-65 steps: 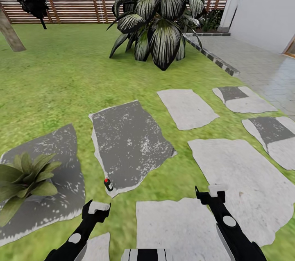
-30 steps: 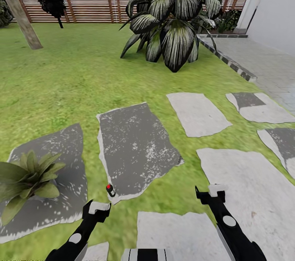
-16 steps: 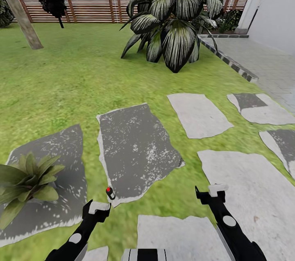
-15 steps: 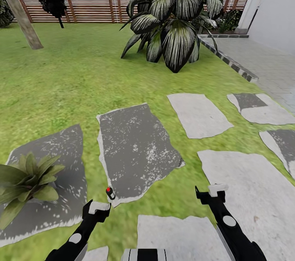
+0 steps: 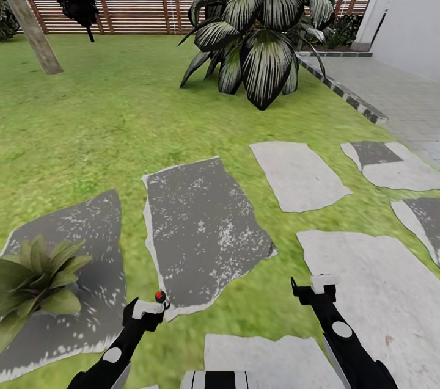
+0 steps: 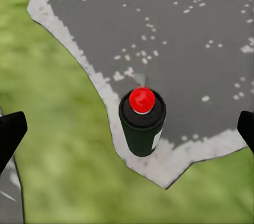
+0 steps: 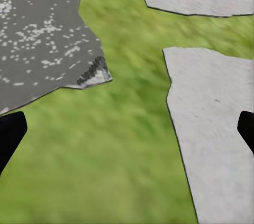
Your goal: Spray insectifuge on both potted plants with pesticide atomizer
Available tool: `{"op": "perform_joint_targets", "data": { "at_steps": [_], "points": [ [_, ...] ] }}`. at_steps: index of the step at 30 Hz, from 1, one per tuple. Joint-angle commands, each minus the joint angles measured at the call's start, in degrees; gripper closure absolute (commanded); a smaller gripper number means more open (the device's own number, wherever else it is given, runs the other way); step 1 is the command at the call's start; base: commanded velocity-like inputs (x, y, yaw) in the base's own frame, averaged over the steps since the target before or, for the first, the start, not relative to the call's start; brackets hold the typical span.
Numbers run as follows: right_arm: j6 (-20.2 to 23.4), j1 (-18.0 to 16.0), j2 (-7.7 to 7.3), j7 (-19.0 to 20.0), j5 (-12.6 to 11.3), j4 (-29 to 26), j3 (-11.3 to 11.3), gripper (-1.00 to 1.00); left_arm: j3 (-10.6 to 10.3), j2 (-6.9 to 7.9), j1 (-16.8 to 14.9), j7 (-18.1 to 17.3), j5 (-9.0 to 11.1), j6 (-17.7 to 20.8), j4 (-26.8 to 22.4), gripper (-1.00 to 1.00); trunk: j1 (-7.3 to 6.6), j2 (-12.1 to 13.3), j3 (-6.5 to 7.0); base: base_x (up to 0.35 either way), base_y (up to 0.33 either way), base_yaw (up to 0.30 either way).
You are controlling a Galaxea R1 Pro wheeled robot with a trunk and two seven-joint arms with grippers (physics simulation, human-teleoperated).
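Note:
The pesticide atomizer point(image 5: 161, 298), a tiny dark bottle with a red top, stands upright on the near corner of a dark grey slab point(image 5: 201, 224) in the garden lawn. My left gripper point(image 5: 144, 311) hangs just short of it. In the left wrist view the atomizer point(image 6: 142, 126) sits between the two wide-apart black fingertips point(image 6: 10, 133), untouched; the left gripper point(image 6: 128, 131) is open. One potted plant point(image 5: 33, 273), a low olive-green rosette, sits on the slab at the left. My right gripper point(image 5: 316, 289) is open over grass point(image 7: 127, 131).
A huge dark plant with white-striped leaves point(image 5: 256, 29) stands ahead, before the brown slat fence point(image 5: 122, 10). A leaning tree trunk point(image 5: 27, 19) is far left. Pale stepping slabs point(image 5: 299, 175) lie right, then a curbed paved path point(image 5: 403, 102) and a white wall point(image 5: 415, 4).
The whole view has slid forward, so the slabs, plant and atomizer sit lower in the picture. The atomizer now lies right at my left gripper's tip. Both arms hold their pose.

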Motion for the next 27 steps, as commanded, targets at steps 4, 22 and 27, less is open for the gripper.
{"op": "perform_joint_targets", "data": {
  "at_steps": [4,22,27],
  "points": [
    [-0.11,-0.02,0.01,-0.21,0.6,0.0,-0.02,-1.0,-0.14,0.03,-0.03,0.03,-0.1,-0.18,0.04,-1.0,-0.01,-0.01,-0.04,0.017,-0.002,0.0],
    [-0.11,-0.02,0.01,-0.21,0.61,0.0,-0.02,-1.0,-0.14,0.01,0.05,0.03,-0.08,-0.26,0.04,-1.0,-0.01,-0.01,-0.04,0.038,-0.045,0.002],
    [-0.11,-0.02,0.01,-0.21,0.61,-0.05,-0.02,-1.0,-0.14,-0.29,0.06,0.03,-0.06,-0.26,0.04,-1.0,-0.01,-0.01,-0.04,0.0,0.0,0.176]
  ]
}}
